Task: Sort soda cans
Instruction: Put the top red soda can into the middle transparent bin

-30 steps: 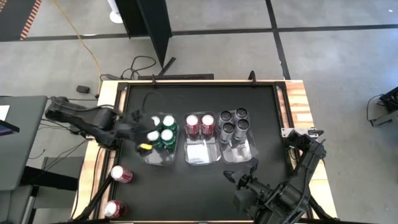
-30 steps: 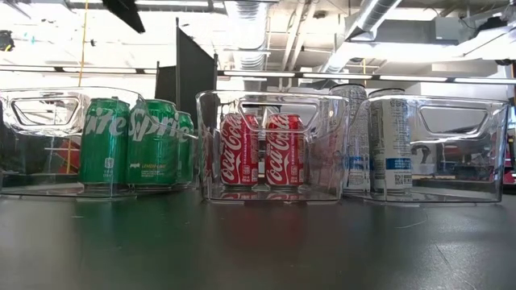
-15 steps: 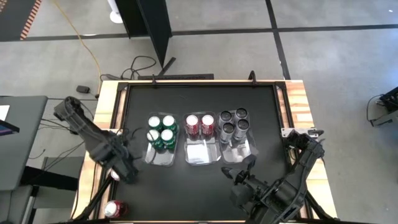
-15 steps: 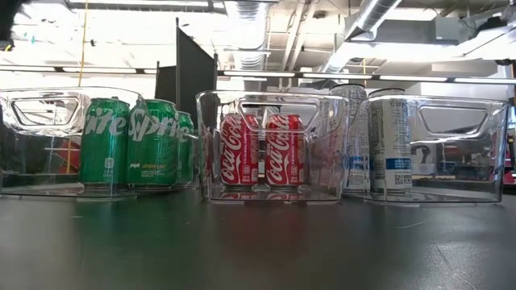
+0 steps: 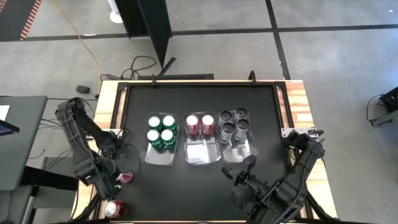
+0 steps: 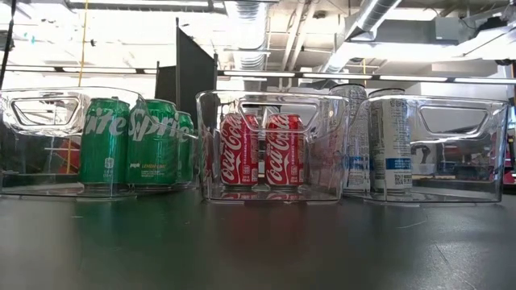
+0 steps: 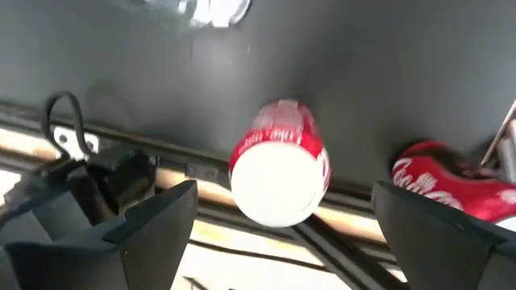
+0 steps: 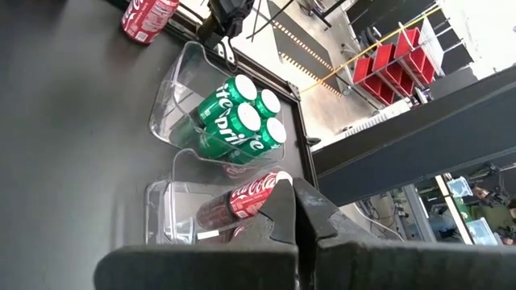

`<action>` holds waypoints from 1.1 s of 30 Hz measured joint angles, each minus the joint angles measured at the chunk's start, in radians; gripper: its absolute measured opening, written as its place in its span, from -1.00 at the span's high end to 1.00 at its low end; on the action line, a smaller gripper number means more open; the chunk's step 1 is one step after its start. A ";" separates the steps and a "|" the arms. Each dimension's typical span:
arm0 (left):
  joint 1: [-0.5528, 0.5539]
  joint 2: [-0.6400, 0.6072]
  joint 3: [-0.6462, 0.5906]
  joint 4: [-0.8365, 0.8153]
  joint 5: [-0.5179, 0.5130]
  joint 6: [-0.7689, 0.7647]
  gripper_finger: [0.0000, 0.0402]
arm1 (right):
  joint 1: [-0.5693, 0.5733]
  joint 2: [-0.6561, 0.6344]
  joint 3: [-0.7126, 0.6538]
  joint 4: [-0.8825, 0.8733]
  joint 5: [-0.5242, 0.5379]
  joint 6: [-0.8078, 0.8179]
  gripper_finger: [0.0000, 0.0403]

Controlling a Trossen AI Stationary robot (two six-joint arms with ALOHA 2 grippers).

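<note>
Scene: A black table (image 5: 199,180) seen from above, with three clear plastic trays side by side in its middle and two dark robot arms at its near corners.
Left tray (image 5: 160,157): It held four green Sprite cans (image 5: 161,130), standing upright and packed together at the tray's far end.
Middle tray (image 5: 202,154): It held two red Coca-Cola cans (image 5: 199,124) at its far end; the near half stood bare.
Right tray (image 5: 239,151): It held four silver-grey cans (image 5: 233,123), upright and clustered at the far end.
Loose cans: Two red cans were not yet sorted. One red can (image 7: 280,163) stood at the table's near left edge, and another red can (image 5: 115,208) stood upright just beyond it, nearer the corner.
Left gripper (image 7: 282,217): Its fingers were spread wide and empty, poised directly over the first red can, which sat between them in the wrist view.
What changed: A second earlier this arm was over the green cans; it had since swung back to the table's near left edge.
Meaning: The green set looked finished, and a red can appeared to be the next pick for the middle tray.
Right gripper (image 8: 300,211): It was clenched shut on nothing, waiting at the near right of the table.
</note>
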 joint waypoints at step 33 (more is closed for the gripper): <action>-0.091 -0.193 -0.326 0.252 -0.046 -0.360 -0.88 | -0.007 0.000 0.000 0.000 -0.022 -0.001 0.98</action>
